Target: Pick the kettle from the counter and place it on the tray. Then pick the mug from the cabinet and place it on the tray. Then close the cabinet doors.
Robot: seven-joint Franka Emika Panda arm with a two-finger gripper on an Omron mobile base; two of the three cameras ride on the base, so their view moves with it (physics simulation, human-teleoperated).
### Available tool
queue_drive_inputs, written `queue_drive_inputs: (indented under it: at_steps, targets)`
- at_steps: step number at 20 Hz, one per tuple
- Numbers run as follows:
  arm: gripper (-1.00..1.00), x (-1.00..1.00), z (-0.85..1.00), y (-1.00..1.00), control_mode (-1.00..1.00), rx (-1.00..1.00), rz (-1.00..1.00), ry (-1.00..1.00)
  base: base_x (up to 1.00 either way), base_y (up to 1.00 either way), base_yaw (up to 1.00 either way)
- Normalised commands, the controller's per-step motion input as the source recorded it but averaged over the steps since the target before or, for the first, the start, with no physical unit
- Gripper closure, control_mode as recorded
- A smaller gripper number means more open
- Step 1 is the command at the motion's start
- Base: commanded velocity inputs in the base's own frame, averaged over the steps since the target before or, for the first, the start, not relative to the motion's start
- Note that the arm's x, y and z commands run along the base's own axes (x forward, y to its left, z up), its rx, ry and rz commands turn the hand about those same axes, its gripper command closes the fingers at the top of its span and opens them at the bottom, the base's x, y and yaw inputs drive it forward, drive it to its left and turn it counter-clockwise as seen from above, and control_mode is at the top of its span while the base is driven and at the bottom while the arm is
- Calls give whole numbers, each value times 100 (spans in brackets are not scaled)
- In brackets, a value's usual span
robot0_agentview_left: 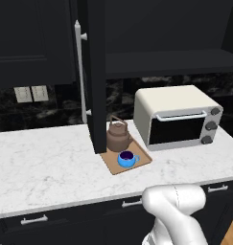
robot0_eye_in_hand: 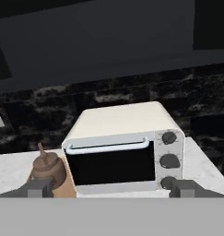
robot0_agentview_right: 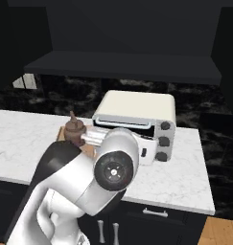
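The brown kettle (robot0_agentview_left: 118, 135) stands at the back of the tan tray (robot0_agentview_left: 143, 158) on the white marble counter (robot0_agentview_left: 41, 162). The blue mug (robot0_agentview_left: 127, 158) sits on the tray just in front of the kettle. The cabinet (robot0_agentview_left: 166, 62) above is open, and its left door (robot0_agentview_left: 95, 72) swings out over the counter with its silver handle (robot0_agentview_left: 80, 72) facing left. In the hand view my gripper (robot0_eye_in_hand: 112, 190) is open, fingertips (robot0_eye_in_hand: 39, 189) wide apart with nothing between them. It faces the toaster oven, with the kettle (robot0_eye_in_hand: 48, 168) at lower left. My arm partly hides the kettle (robot0_agentview_right: 74, 128).
A cream toaster oven (robot0_agentview_left: 178, 117) stands on the counter right of the tray, close to it. Black drawers with silver pulls (robot0_agentview_left: 34, 220) run below the counter. The dark marbled backsplash (robot0_agentview_left: 51, 110) carries wall outlets (robot0_agentview_left: 30, 94). My arm's elbow (robot0_agentview_right: 113, 167) looms large.
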Motion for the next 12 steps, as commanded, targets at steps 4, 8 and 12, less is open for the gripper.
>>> queue_drive_inputs:
  at_steps: [4,8,12]
  targets:
    - [-100,-2,4,-83,-100,12,0,-3,0,0,0]
    - [-100,-23,14,-80,-100,1,0,-1,0,0,0]
    - [-100,-26,17,-67,-100,0,1,-15,0,0,0]
